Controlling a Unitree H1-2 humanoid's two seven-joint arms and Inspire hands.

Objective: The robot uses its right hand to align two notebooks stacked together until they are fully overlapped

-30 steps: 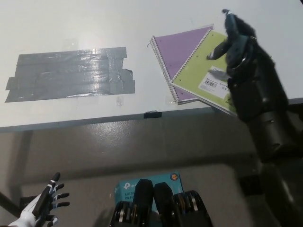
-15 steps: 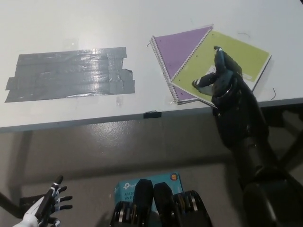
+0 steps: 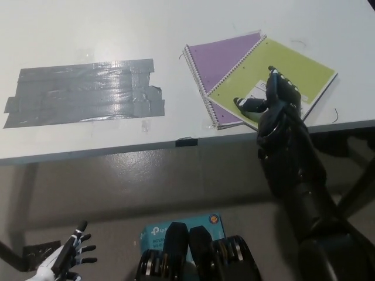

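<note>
The 2 notebooks lie in the upper right of the frame, near the front edge of the white tabletop [image 3: 176,35]. The green notebook [image 3: 287,67] rests on top of the purple notebook [image 3: 220,55], turned at an angle to it, so a wedge of purple cover shows at the upper left and a thin strip along the lower left; they are not yet aligned.

Over the last second the black right hand [image 3: 275,102] has come down toward the green cover. It now hovers above the lower part of that cover, over the white barcode label, fingers spread and pointing up the frame, the thumb stretched left toward the spiral binding. It is not yet pressing and has nothing clasped. The green notebook has barely turned in that time, so the hand seems only to have found its place for a push or a twist. Judging by the angle that remains, the alignment is hardly begun, and the top book needs rotating until its spiral meets the purple one's.

A patch of grey tape [image 3: 85,91] sits well apart at the left. The white left hand [image 3: 67,260] rests at the lower left, below the tabletop, fingers apart and empty
</note>
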